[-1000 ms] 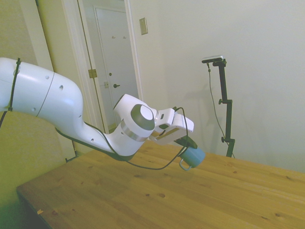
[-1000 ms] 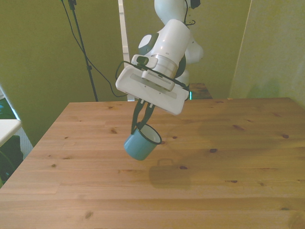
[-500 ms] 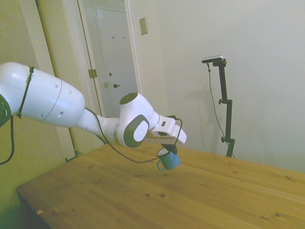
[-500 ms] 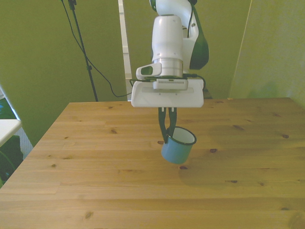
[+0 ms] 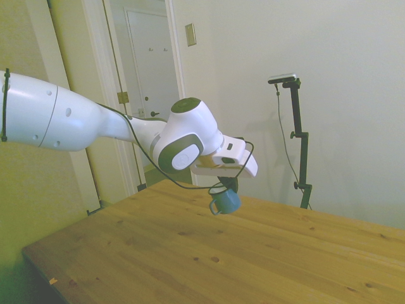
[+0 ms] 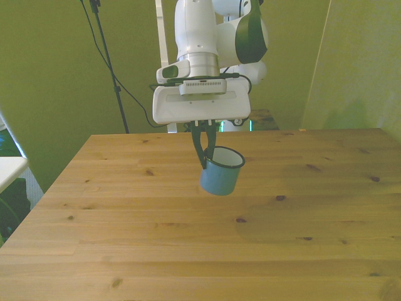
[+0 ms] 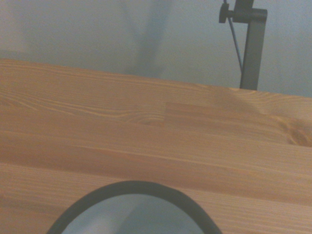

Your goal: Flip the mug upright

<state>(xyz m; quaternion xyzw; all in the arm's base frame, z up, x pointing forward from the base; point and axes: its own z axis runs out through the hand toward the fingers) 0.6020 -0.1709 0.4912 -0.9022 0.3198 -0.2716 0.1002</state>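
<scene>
Inspector: Largest first. The wooden table (image 6: 125, 207) fills the lower front view. Above it the white arm (image 5: 76, 120) reaches in, carrying the gripper (image 6: 205, 155).

Clerk: And the mug (image 6: 220, 171)?

Inspector: Held in the air, well clear of the boards, mouth up and clearly tilted. It hangs at six o'clock from the gripper body, roughly over the table's middle. In the side view the mug (image 5: 225, 200) shows its loop handle at about eight o'clock. The wrist view catches only its dark rim (image 7: 131, 187).

Clerk: Jaw state?

Inspector: Closed on the mug's wall at the rim, on the nine o'clock side of its mouth.

Clerk: Handling?

Inspector: In my judgement light, rigid, with a smooth glazed surface that may slip or swing in a one-sided pinch; a hard landing could chip it. The rim wall seems an adequate hold.

Clerk: Markings?

Inspector: No legible brand, label or writing anywhere.
</scene>
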